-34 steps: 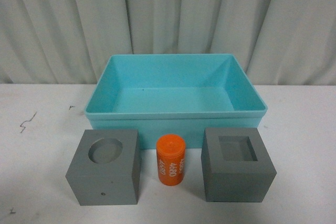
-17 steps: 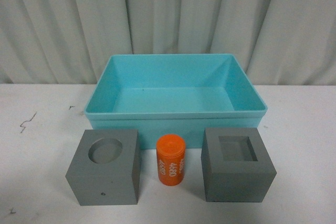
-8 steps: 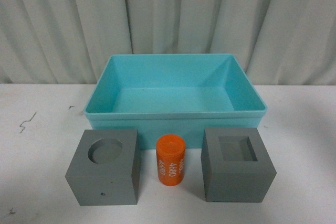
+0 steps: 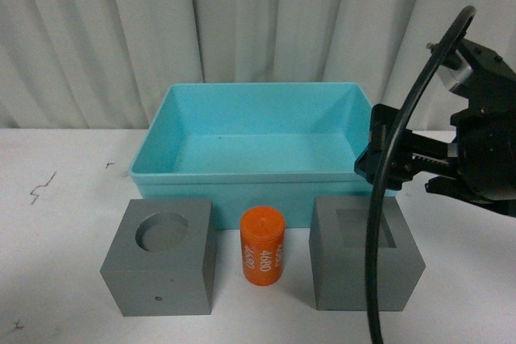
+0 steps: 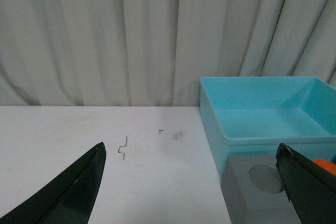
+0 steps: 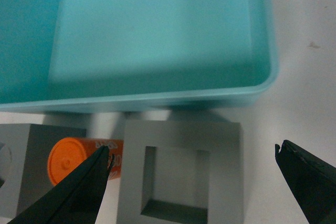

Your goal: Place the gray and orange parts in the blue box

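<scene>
Smooth plastic, faint sheen: blue box (image 4: 266, 175); matte gray: round-recess cube (image 4: 157, 283) (square-recess cube (image 4: 343, 283) alike); cloth: curtain (image 4: 97, 38).

The white table (image 4: 64, 223) before me carries the blue box (image 4: 266, 175); nearer me stand the round-recess gray cube (image 4: 161, 267), orange cylinder (image 4: 263, 247) and square-recess gray cube (image 4: 343, 271).

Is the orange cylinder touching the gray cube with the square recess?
Apart. The front view shows a strip of bare table between the orange cylinder and the square-recess cube.
</scene>
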`<control>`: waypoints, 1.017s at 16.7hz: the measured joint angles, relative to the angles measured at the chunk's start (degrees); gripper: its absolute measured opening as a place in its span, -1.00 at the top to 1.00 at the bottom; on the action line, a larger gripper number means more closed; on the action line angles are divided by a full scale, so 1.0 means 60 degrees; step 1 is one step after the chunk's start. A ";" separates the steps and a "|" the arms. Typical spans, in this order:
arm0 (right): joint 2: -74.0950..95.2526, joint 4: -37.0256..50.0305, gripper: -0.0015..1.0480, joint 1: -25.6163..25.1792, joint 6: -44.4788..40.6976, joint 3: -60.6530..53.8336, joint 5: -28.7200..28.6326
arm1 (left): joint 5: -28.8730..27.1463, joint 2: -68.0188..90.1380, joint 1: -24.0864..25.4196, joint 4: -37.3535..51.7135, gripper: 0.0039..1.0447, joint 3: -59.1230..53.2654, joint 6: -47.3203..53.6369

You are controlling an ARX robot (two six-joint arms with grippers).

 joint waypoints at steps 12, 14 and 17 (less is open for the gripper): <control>0.1490 0.0415 -0.87 -0.0215 0.0233 -0.0310 -0.0157 | 0.0004 0.0000 0.0000 0.0000 -0.88 0.0000 0.0000; 0.1545 0.0510 -0.82 -0.0219 0.0244 -0.0295 -0.0157 | 0.0000 0.0000 0.0000 0.0000 -0.88 0.0000 0.0000; 0.1581 0.0579 -0.23 -0.0219 0.0255 -0.0281 -0.0193 | 0.0000 0.0000 0.0000 0.0000 -0.88 0.0000 0.0000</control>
